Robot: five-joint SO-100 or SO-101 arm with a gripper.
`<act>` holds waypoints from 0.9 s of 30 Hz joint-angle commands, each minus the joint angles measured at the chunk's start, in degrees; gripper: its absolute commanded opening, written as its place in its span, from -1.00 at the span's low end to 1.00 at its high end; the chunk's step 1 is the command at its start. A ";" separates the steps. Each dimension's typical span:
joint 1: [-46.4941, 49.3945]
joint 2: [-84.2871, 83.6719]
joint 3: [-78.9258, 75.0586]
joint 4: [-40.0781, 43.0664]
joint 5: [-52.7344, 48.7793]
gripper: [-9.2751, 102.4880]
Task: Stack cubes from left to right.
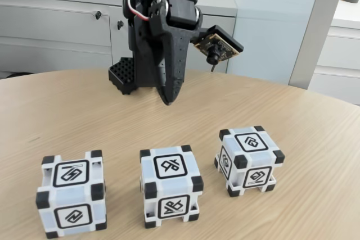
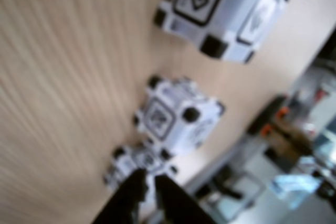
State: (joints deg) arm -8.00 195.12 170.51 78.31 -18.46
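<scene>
Fixed view: cubes (image 1: 171, 186) lie (apart) before raised pincer (image 1: 169, 99).

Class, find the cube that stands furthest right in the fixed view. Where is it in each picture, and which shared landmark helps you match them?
Fixed view: the right cube ends the row, right of centre.
Wrist view: the same cube lies at the top edge, largest.
Shared landmark: the middle cube, its neighbour in both.

Fixed view bright, even, soft shadows; wrist view blurry throughout, bg out of focus.
</scene>
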 commanded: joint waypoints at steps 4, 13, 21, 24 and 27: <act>-0.26 0.18 -0.18 -0.18 9.67 -0.84; -0.26 0.18 -0.18 -0.18 9.58 -0.84; -0.26 0.18 -0.09 -0.18 8.70 -0.84; -0.26 0.18 -0.18 -0.18 8.53 -0.84; -0.26 0.18 -0.18 -0.18 8.53 -0.84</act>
State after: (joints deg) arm -8.00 195.12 170.77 78.31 -9.58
